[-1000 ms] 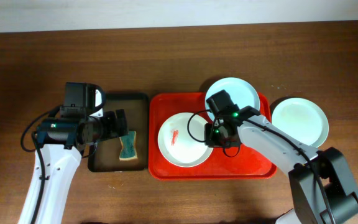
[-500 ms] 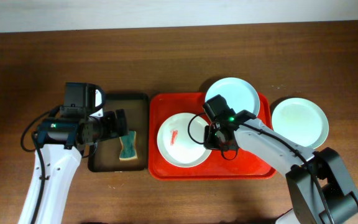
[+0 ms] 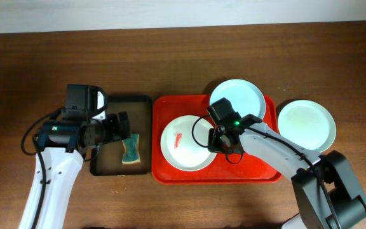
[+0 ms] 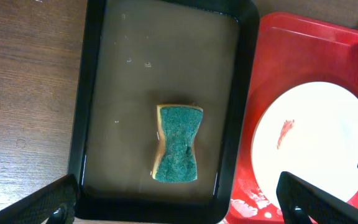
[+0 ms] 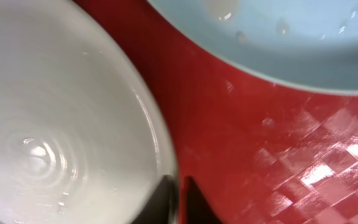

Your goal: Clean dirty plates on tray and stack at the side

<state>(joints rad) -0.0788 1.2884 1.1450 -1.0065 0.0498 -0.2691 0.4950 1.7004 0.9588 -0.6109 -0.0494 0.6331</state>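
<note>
Progress: one plate sat aside, right of your right hand, which pinched the rim of the smeared plate; your left hand gaped above the sponge.

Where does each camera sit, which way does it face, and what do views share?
Overhead: above the table, looking straight down on red tray, black tray, left arm, right arm.
Left wrist: on that arm, facing down at the sponge; tips of the open left pincer at bottom corners.
Right wrist: low over the red tray, close on the smeared plate's rim; right pincer shut on it.
Shared: the smeared plate appears in all three.
</note>
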